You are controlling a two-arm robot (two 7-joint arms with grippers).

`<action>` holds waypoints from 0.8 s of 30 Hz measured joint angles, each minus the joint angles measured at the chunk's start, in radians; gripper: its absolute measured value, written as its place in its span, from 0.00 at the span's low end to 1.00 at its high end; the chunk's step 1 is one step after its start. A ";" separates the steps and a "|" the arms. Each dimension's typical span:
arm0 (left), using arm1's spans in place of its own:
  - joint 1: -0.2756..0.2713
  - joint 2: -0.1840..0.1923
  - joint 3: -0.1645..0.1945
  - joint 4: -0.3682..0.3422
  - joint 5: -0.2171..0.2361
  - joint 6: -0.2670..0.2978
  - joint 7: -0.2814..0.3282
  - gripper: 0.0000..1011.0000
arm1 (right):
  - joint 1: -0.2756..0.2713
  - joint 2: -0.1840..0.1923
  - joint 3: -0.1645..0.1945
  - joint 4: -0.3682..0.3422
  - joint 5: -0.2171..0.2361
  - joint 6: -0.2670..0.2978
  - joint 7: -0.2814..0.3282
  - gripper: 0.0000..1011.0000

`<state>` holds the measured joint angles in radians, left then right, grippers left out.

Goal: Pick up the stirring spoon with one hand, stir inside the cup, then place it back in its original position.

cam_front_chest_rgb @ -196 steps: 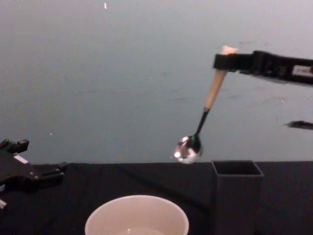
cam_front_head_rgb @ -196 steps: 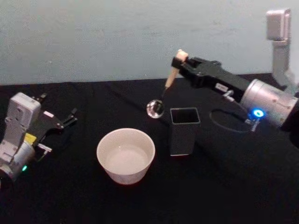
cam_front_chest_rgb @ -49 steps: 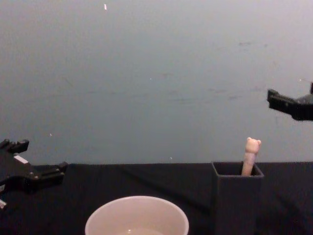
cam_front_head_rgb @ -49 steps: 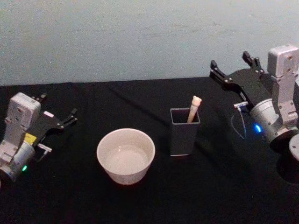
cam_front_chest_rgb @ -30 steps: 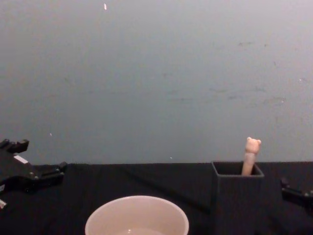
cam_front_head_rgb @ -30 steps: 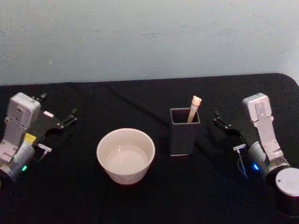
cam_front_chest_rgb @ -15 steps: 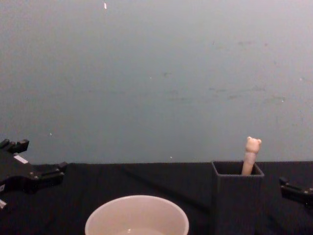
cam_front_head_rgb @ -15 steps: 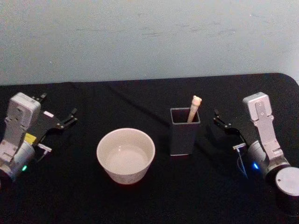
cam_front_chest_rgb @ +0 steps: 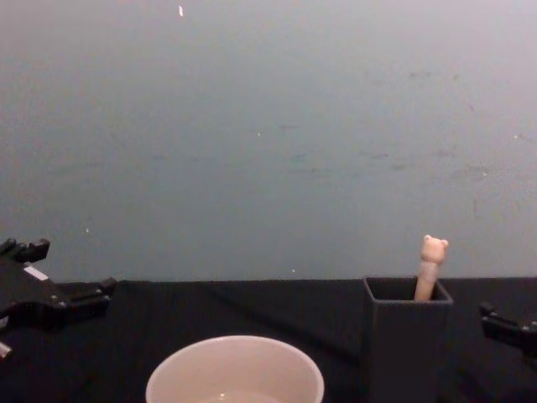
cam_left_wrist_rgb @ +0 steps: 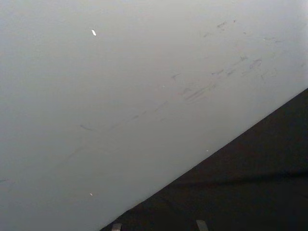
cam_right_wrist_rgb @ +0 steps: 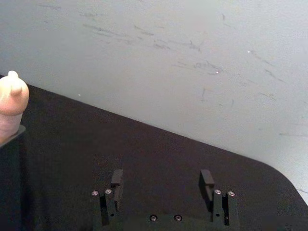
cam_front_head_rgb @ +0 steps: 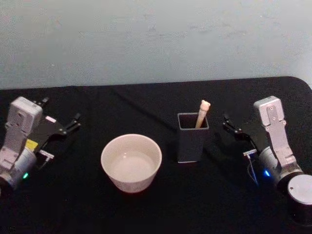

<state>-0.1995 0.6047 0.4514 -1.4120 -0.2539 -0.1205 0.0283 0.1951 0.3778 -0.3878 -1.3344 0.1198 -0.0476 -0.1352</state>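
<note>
Spoon (cam_front_head_rgb: pixel 201 113) stands in the dark square holder (cam_front_head_rgb: pixel 192 139), bear-head knob sticking up above the rim and leaning slightly right. Cup (cam_front_head_rgb: pixel 131 162) sits on the black table (cam_front_head_rgb: pixel 146 209) just left of the holder, not touching it. Right gripper (cam_front_head_rgb: pixel 230 126) rests low at the table's right side near the holder, fingers spread, holding nothing. Left gripper (cam_front_head_rgb: pixel 61 125) parked at the far left, fingers also apart, empty.

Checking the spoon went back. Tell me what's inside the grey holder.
The spoon stands in the holder; its beige handle and bear knob lean out above the rim. The stem and bowl are hidden by the holder's walls.
</note>
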 joint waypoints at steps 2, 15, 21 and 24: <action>0.000 0.000 0.000 0.000 0.000 0.000 0.000 0.99 | 0.000 0.000 0.000 0.000 0.000 0.000 0.000 0.99; 0.000 0.000 0.000 0.000 0.000 0.000 0.000 0.99 | 0.000 0.000 0.000 -0.002 0.001 0.000 -0.001 0.99; 0.000 0.000 0.000 0.000 0.000 0.000 0.000 0.99 | 0.000 0.000 0.000 -0.002 0.001 0.000 -0.001 0.99; 0.000 0.000 0.000 0.000 0.000 0.000 0.000 0.99 | 0.000 0.000 0.000 -0.001 0.001 0.000 -0.001 0.99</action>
<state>-0.1995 0.6047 0.4514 -1.4120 -0.2539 -0.1205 0.0283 0.1951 0.3777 -0.3878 -1.3359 0.1211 -0.0475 -0.1360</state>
